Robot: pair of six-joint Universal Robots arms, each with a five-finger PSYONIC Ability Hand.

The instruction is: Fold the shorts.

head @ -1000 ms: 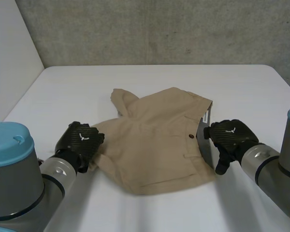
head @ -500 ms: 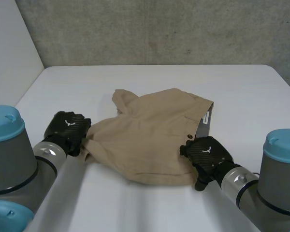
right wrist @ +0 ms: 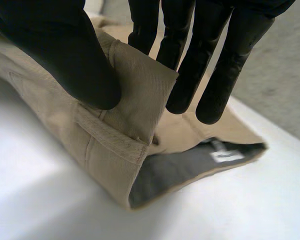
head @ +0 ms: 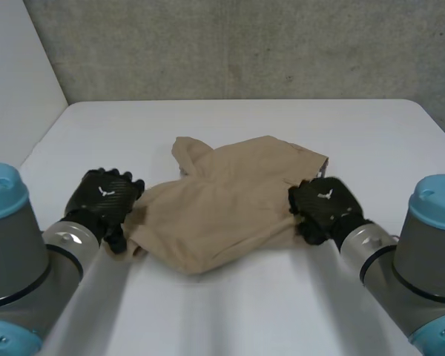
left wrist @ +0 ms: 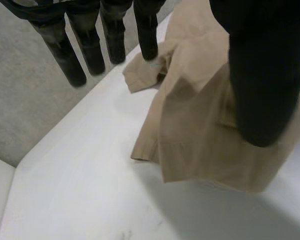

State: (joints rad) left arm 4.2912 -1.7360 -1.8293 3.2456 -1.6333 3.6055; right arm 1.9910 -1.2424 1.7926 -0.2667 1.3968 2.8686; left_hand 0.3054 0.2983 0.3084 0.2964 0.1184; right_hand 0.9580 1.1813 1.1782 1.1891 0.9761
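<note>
Tabletop (head: 245,122) in white carries the tan shorts (head: 222,200) you are folding, bunched near its middle. At the shorts' left edge, your left hand (head: 104,196) pinches the leg hem between thumb and nearly straight fingers (left wrist: 149,35). At the shorts' right edge, your right hand (head: 325,204) pinches the doubled waistband, thumb against fingers (right wrist: 185,60).

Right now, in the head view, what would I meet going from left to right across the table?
Left arm's light-blue cap → black left hand → tan fabric shorts → black right hand → right arm's light-blue cap.
</note>
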